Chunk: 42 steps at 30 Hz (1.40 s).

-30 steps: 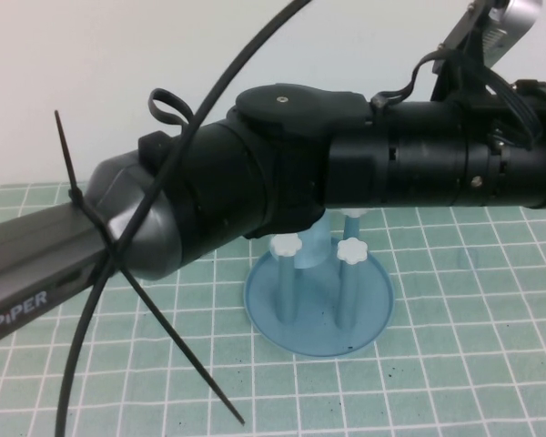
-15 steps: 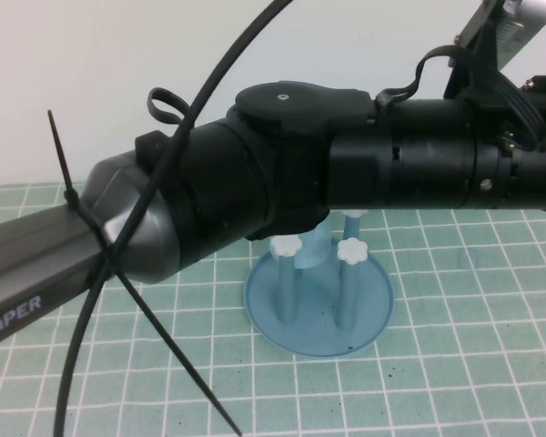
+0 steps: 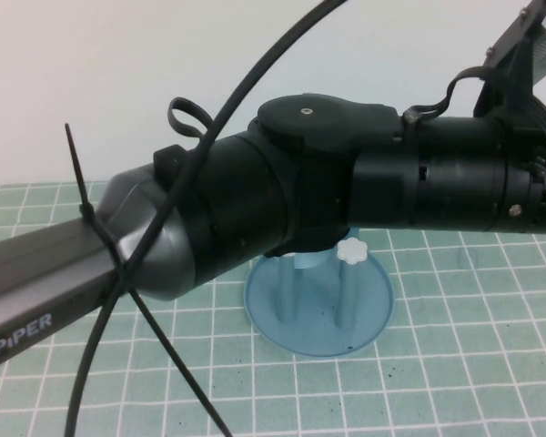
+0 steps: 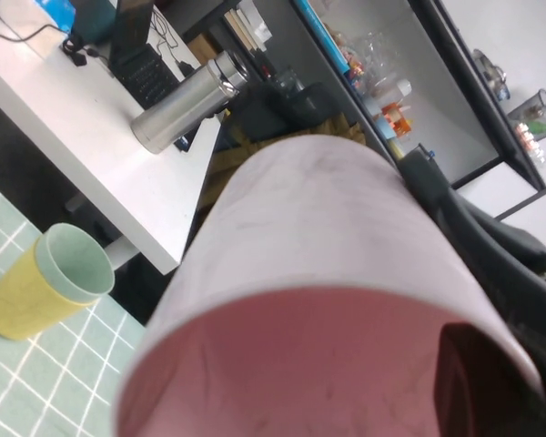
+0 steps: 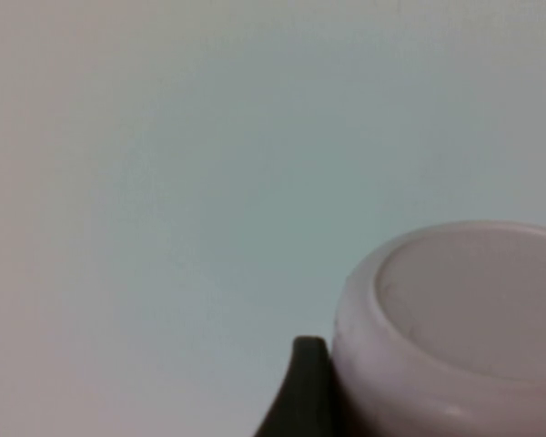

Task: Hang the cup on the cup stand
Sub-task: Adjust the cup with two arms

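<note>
Left wrist view is nearly filled by the cup [image 4: 328, 264], its pale pink wall close to the lens and its darker pink inside turned toward the camera. The left gripper [image 4: 496, 360] is clamped tight on the cup's wall near the rim, with one dark finger [image 4: 464, 382] inside the cup and the rest of the gripper outside the wall. Beyond the cup, a yellow cup [image 4: 36, 291] with a pale green rim lies on the green grid mat [image 4: 36, 391], and a silver flask [image 4: 187, 100] lies on a white desk [image 4: 64, 118] past the mat's edge.

Seen from the right wrist camera, the cup's flat base [image 5: 464, 319] faces the lens against a plain pale background. A dark part of the right gripper [image 5: 305, 387] lies just beside the cup's side; whether this gripper is gripping or released cannot be told.

From the high camera, the left arm [image 3: 255, 209] reaches from the lower left across to the right edge, and neither gripper nor the cup shows. Below the arm, the cup stand [image 3: 318, 323] sits on the mat with its blue pegs upright and one white knob [image 3: 351, 251] in sight. The cup is not yet on it.
</note>
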Each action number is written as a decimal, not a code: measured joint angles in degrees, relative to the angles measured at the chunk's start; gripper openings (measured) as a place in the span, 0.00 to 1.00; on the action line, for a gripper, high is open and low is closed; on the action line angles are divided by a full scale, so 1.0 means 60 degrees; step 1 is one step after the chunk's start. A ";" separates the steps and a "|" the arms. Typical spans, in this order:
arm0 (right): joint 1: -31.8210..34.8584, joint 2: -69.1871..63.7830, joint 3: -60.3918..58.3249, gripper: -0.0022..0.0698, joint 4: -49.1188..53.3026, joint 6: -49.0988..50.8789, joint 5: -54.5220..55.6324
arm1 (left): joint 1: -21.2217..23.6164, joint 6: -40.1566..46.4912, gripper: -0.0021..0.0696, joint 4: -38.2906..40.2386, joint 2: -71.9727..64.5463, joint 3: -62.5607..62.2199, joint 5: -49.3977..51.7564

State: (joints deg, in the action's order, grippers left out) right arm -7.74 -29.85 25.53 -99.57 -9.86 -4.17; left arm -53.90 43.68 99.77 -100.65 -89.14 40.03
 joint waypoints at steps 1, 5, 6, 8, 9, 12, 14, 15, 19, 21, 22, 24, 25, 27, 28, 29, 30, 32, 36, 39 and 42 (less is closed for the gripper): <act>0.0000 0.0000 0.0000 0.92 0.0000 -0.0086 0.0017 | 0.0000 0.0117 0.04 0.0000 0.0000 0.0000 0.0000; 0.0000 0.0000 0.0009 0.89 0.0000 -0.0324 0.0036 | 0.0000 0.0258 0.04 0.0000 0.0000 0.0000 0.0017; 0.0000 0.0000 0.0022 0.89 0.0000 -0.0382 0.0055 | 0.0000 0.0388 0.04 0.0000 0.0000 0.0000 0.0017; 0.0000 0.0000 0.0045 0.88 0.0000 -0.0483 0.0058 | 0.0000 0.0714 0.04 0.0000 0.0000 0.0000 0.0062; 0.0000 0.0000 0.0066 0.88 0.0000 -0.0541 0.0058 | 0.0000 0.0881 0.05 0.0000 0.0000 0.0000 0.0111; 0.0000 0.0000 0.0066 0.87 0.0000 -0.0647 0.0058 | 0.0020 0.1102 0.07 -0.0024 0.0000 0.0000 0.0298; 0.0000 0.0000 0.0078 0.87 0.0000 -0.0664 0.0058 | 0.0045 0.1156 0.13 -0.0062 0.0000 0.0000 0.0420; 0.0000 0.0000 0.0078 0.87 0.0000 -0.0664 0.0058 | 0.0063 0.1156 0.18 -0.0067 0.0000 0.0000 0.0521; 0.0000 0.0000 0.0078 0.87 0.0000 -0.0814 0.0264 | 0.0257 0.1300 0.43 -0.0067 0.0000 0.0000 0.1209; 0.0000 0.0000 0.0078 0.87 0.0000 -0.1014 0.0326 | 0.0428 0.1356 0.54 -0.0082 0.0000 0.0000 0.1690; 0.0000 0.0000 0.0086 0.87 0.0000 -0.1115 0.0348 | 0.0554 0.1356 0.58 -0.0082 0.0000 0.0000 0.1888; 0.0000 0.0000 0.0151 0.87 0.0000 -0.1254 0.0434 | 0.0858 0.1356 0.62 -0.0105 0.0000 0.0000 0.2496; 0.0000 0.0000 0.0189 0.87 0.0000 -0.1341 0.0497 | 0.1002 0.1356 0.63 -0.0105 0.0000 0.0000 0.2781; 0.0000 0.0000 0.0275 0.87 0.0000 -0.1612 0.0588 | 0.1409 0.1453 0.64 -0.0111 0.0000 0.0000 0.3496; 0.0000 0.0000 0.0298 0.87 0.0000 -0.1769 0.0634 | 0.1564 0.1495 0.64 -0.0111 0.0000 0.0000 0.3824; 0.0000 0.0000 0.0322 0.87 0.0000 -0.1970 0.0695 | 0.1761 0.1507 0.64 -0.0130 0.0000 0.0000 0.4109; 0.0000 0.0000 0.0339 0.87 0.0000 -0.2224 0.0695 | 0.1947 0.1529 0.64 -0.0128 0.0000 0.0000 0.4390; 0.0000 0.0000 0.0344 0.86 0.0000 -0.2868 0.0695 | 0.2246 0.1568 0.64 -0.0153 0.0054 0.0000 0.4824; 0.0000 0.0000 0.0344 0.86 0.0000 -0.3724 0.0695 | 0.2775 0.1669 0.50 -0.0153 0.0349 0.0000 0.4921; 0.0000 0.0000 0.0344 0.86 0.0000 -0.4401 0.0581 | 0.3091 0.2083 0.28 -0.0153 0.0724 0.0000 0.4921; 0.0000 0.0000 0.0344 0.86 0.0000 -0.5500 0.0176 | 0.3219 0.2751 0.10 -0.0153 0.1224 0.0000 0.4921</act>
State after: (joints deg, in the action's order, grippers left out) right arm -7.74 -29.85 27.59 -99.57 -42.86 -3.11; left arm -34.58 60.19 98.85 -93.31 -89.14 69.55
